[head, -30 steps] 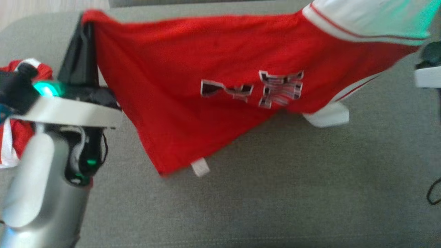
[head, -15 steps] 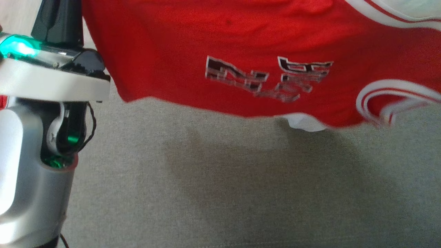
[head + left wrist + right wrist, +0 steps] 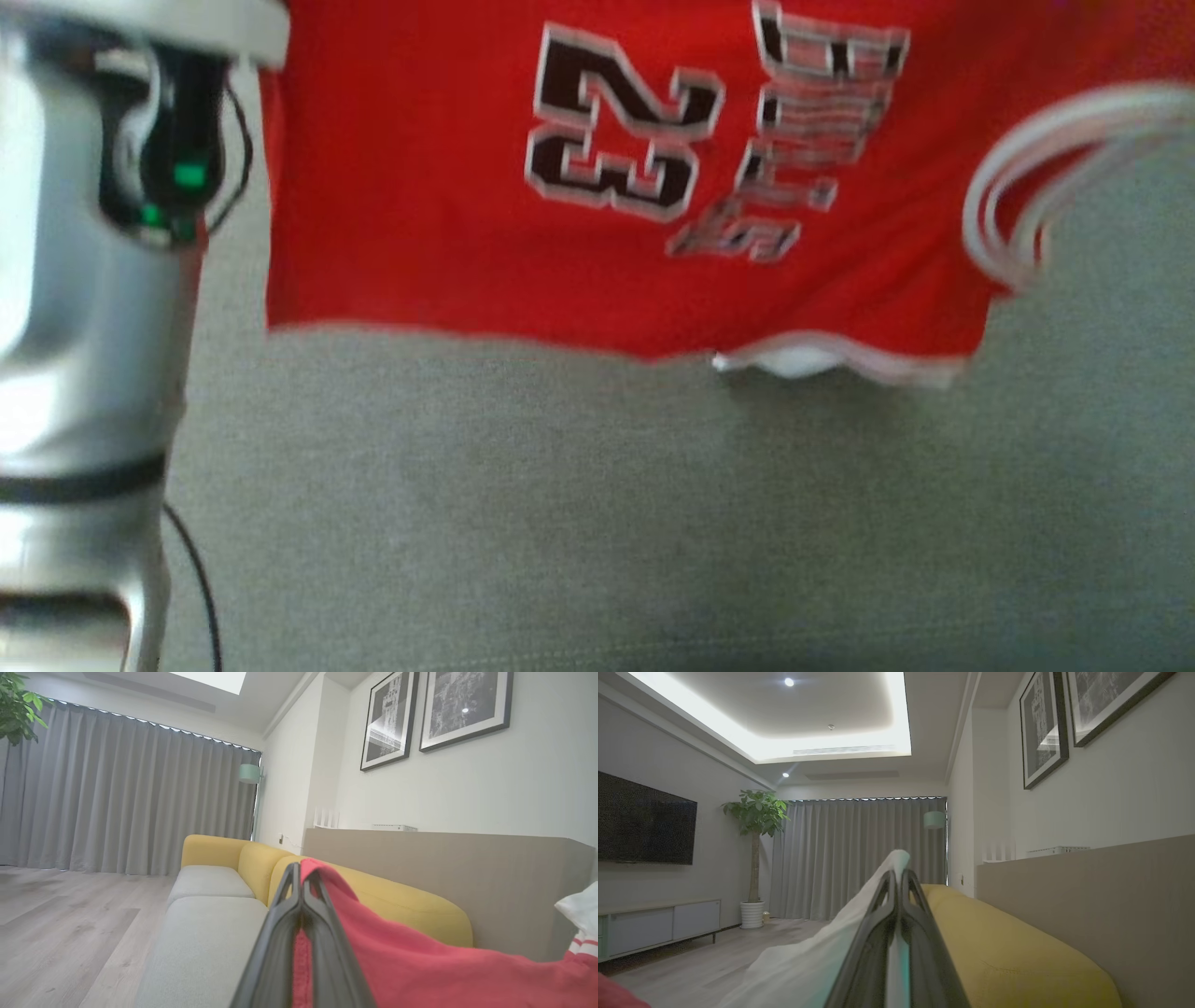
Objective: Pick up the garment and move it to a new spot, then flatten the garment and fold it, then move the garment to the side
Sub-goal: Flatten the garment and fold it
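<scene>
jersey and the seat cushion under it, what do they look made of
The jersey: likely thin synthetic knit, matte red; it hangs limp. Its number 23 looks like an applied patch, though blur leaves that open. The seat cushion: woven upholstery fabric, matte grey, finely flecked.

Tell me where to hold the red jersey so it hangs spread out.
Its top edge, at two well-separated points, fingers coming in roughly level. That is the present hold: left gripper shut on a red corner, right gripper on white fabric, and the jersey hangs spread, fairly flat, above the grey cushion.
</scene>
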Robot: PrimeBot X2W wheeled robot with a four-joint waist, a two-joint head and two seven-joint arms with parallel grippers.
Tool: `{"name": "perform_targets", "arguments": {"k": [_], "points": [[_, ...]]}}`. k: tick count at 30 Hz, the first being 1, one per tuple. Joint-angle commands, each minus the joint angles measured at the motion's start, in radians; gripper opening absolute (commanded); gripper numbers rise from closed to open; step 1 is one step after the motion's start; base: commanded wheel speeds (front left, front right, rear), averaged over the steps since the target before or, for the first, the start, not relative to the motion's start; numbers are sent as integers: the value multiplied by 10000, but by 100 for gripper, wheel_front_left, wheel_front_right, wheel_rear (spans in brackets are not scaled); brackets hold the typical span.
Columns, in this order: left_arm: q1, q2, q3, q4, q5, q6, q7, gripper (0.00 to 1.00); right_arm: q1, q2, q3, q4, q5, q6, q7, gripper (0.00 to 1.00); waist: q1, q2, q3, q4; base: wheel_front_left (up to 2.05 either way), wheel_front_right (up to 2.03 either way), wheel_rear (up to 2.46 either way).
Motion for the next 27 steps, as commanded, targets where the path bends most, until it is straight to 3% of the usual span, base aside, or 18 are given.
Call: {"name": "perform_targets", "arguments": {"k": [1, 7, 14, 21, 27], "points": [[-1038, 185, 327, 383, 92, -99, -245, 0, -1054, -37, 342, 320, 57, -9, -214, 0, 0, -1, 459, 55, 0, 0, 0], [-3012, -532, 149, 3388, 216, -490, -1338, 0, -3687, -134, 1351, 3298, 107, -9, -1505, 0, 0, -1, 916, 310, 0, 0, 0], [-4755, -1175, 175, 6203, 553, -679, -2127, 0, -5749, 384, 1942, 6621, 291, -9, -3334, 0, 0, -1, 1074, 440, 0, 0, 0], [-4805, -1428, 428, 8003, 879, -676, -2188, 0, -6304, 1185, 3009, 9387, 604, -9, -3025, 0, 0, -1, 1488, 253, 0, 0, 0], [-4223, -1604, 475, 9431, 926, -868, -2191, 0, -5812, 1684, 3915, 10763, 1143, -9, -2538, 0, 0, -1, 1917, 131, 0, 0, 0]]}}
